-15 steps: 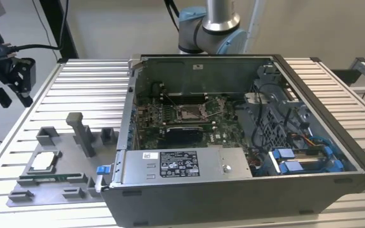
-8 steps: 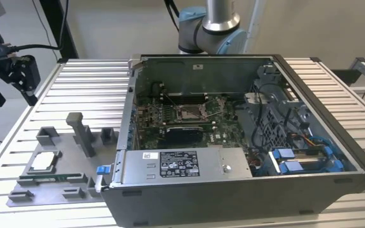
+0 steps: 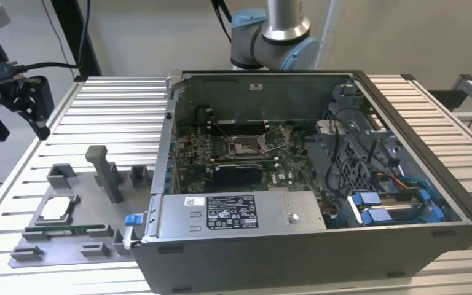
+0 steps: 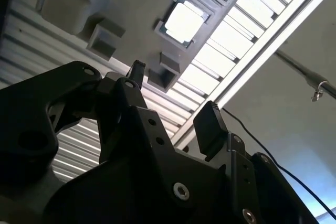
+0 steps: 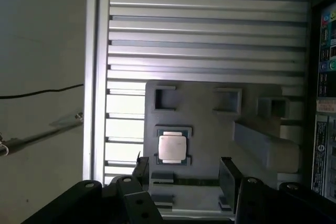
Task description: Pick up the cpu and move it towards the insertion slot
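CPU [image 3: 58, 209] lies flat in its square pocket of the grey fixture tray [image 3: 88, 184] on the worktop [image 3: 96, 110], at the exterior view's left, well apart from the insertion slot [image 3: 248, 144] inside the open computer case [image 3: 260, 75]. The claw [image 3: 16, 126] hangs above the worktop's edge, clear of the tray. In the first wrist view the chip sits ahead of the claw, roughly centred between its fingers [image 5: 140, 166]. The claw is spread wide and holds nothing.
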`<state>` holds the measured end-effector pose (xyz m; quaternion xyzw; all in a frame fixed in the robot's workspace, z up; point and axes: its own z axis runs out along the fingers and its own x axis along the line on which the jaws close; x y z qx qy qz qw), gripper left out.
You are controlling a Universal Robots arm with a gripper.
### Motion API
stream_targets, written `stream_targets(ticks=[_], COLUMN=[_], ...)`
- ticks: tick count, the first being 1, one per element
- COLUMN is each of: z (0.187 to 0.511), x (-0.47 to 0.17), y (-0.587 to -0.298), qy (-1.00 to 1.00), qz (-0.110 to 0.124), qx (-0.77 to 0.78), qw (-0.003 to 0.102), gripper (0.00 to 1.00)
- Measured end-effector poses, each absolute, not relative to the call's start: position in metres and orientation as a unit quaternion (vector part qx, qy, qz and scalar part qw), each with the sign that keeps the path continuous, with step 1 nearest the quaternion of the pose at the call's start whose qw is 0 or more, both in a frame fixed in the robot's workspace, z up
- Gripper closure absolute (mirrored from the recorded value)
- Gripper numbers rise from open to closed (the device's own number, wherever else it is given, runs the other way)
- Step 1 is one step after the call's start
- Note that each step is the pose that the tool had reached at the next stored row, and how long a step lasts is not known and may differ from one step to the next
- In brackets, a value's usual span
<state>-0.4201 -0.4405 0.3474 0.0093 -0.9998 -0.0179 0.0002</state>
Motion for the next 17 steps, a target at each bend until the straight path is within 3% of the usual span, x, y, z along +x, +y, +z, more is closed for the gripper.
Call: stream_targets(ticks=[17], z=[0.323], x=[-0.42], y=[-0.44], qy=[-1.0], qz=[-0.013], qx=[0.009], qw=[0.0], gripper=[0.0])
